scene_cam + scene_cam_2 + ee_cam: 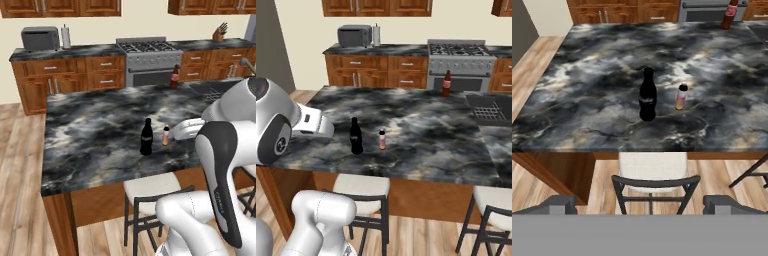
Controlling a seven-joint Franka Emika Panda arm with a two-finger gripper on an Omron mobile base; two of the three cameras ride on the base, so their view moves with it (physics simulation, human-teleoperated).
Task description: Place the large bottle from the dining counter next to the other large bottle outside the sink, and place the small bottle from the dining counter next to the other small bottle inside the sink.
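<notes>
The large black bottle [647, 95] [146, 137] [356, 136] stands upright near the front edge of the marbled dining counter [587, 100]. The small pinkish-orange bottle [681, 97] [165, 135] [382, 140] stands just to its right, apart from it. At the counter's far side stands the other large bottle [174, 76] [446, 83] [729, 12], brown with a red label, just left of the black sink [488, 110] [215, 92]. The other small bottle is hidden inside the sink. My gripper [641, 202] is open and empty, hanging off the counter's front edge, above a stool.
A white-seated stool [652, 172] stands under the counter's front edge, and another [496, 200] is to its right. The grey faucet [245, 62] rises by the sink. Against the back wall are a stove [461, 62], a toaster [354, 35] and wooden cabinets.
</notes>
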